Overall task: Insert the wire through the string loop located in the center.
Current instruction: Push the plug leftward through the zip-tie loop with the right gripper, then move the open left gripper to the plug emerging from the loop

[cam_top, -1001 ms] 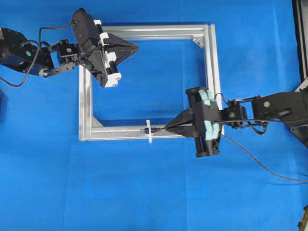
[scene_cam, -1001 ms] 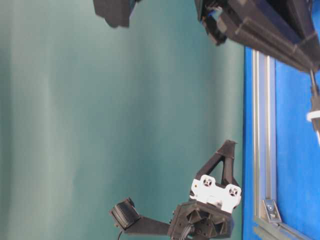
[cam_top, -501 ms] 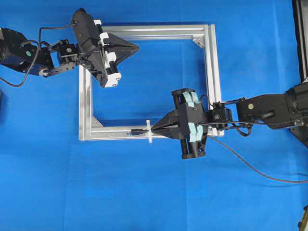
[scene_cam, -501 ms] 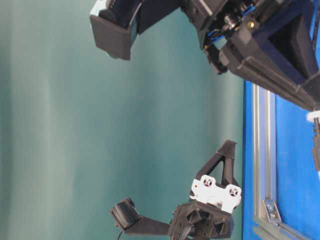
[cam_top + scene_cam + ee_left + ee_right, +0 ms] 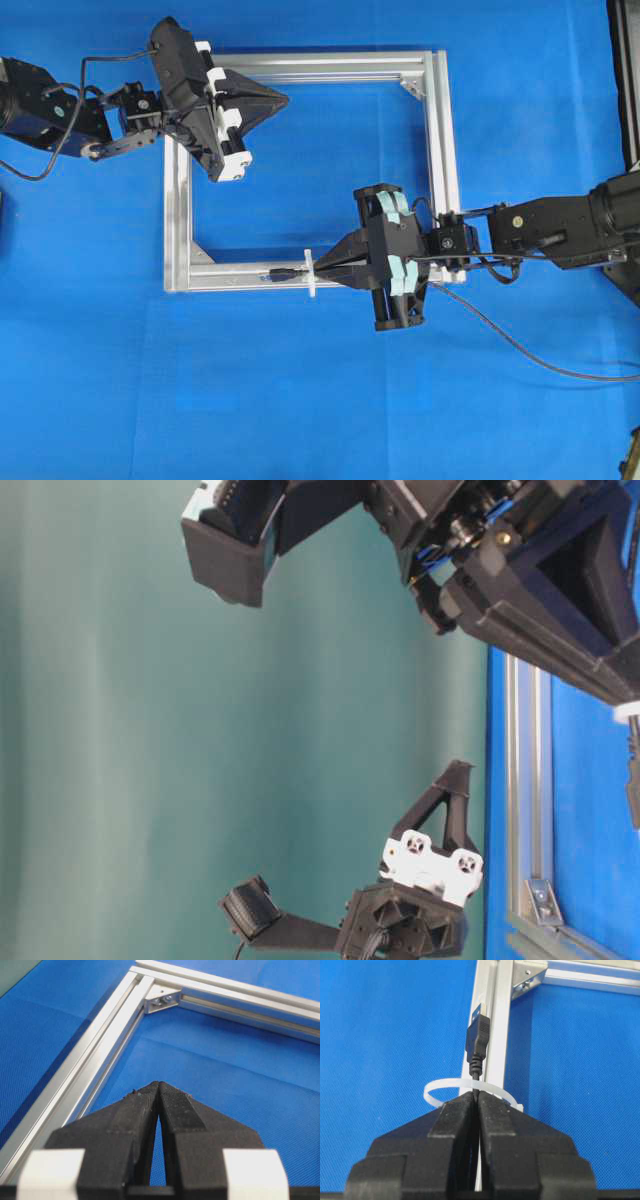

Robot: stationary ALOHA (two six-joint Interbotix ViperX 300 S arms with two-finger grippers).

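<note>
One aluminium frame lying on blue cloth, right gripper pinching the wire, plug seemingly poking past one string loop, left gripper hovering closed, empty.

Even, bright light from above fills the overhead view, and the blue cloth shows saturated colour with only soft, short shadows along the inner edges of the aluminium frame, whose bars carry a mild pale sheen. The table-level view is turned on its side and soft, its teal backdrop smooth and faintly banded, with dark arm parts blurred near the top edge. Both wrist views are sharp on cloth weave and frame, while the black fingers close to the lens are slightly soft.
</note>
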